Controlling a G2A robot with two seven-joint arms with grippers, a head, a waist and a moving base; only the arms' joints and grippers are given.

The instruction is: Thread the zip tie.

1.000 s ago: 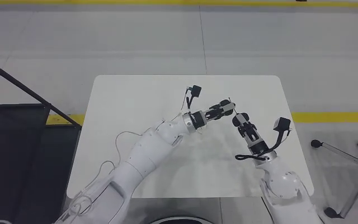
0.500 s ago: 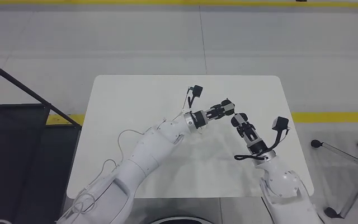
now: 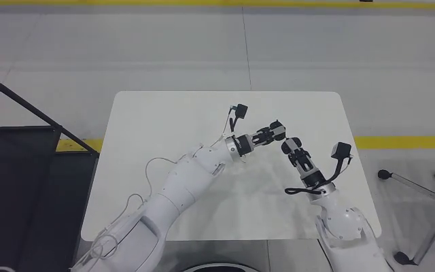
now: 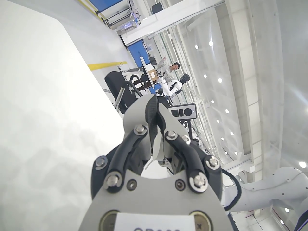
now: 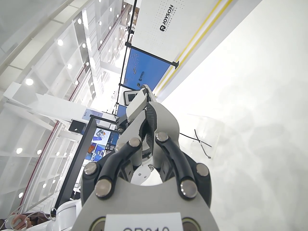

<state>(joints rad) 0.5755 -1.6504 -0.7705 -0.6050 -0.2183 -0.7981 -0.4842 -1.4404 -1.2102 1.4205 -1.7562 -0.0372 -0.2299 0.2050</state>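
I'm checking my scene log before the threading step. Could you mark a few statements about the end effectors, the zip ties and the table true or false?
1. The left end effector and right end effector are held close together above the table. True.
2. The left end effector's fingers are spread wide open. False: they are shut.
3. Black zip ties lie on the table. True.
4. The table is dark wood. False: it is white.
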